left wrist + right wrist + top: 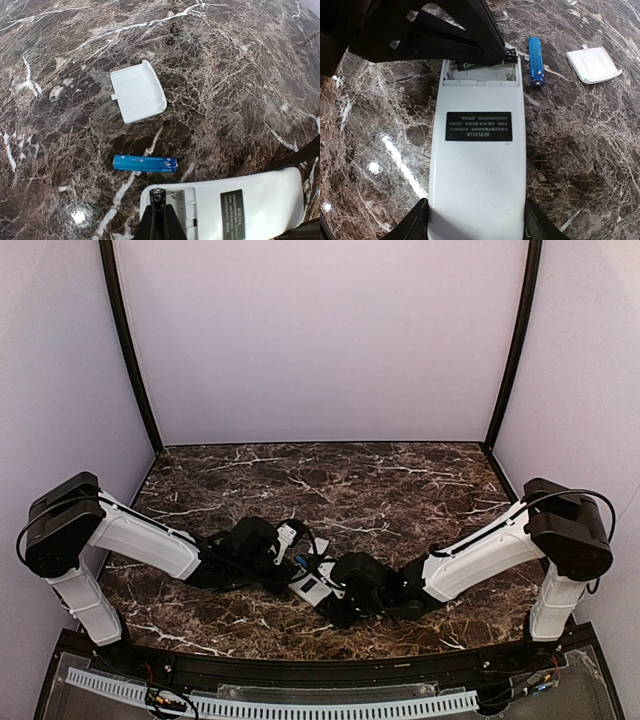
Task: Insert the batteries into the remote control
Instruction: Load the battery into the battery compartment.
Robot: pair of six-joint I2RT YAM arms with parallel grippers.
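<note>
The remote control [477, 150] lies back up on the marble table with its battery compartment [480, 72] open. My right gripper [476, 220] is shut on the remote's near end, one finger on each long side. My left gripper [159, 212] is shut on a battery [158, 196], held end-on over the open compartment [187, 202]. In the right wrist view this battery [467, 65] shows a green label, lying at the compartment under the left fingers. A second, blue battery [145, 163] lies loose on the table beside the remote's open end; it also shows in the right wrist view [536, 61].
The small loose white cover [138, 91] lies on the table beyond the blue battery, and shows in the right wrist view [594, 63]. In the top view both arms meet at the table's front centre around the remote [310, 587]. Walls enclose the table.
</note>
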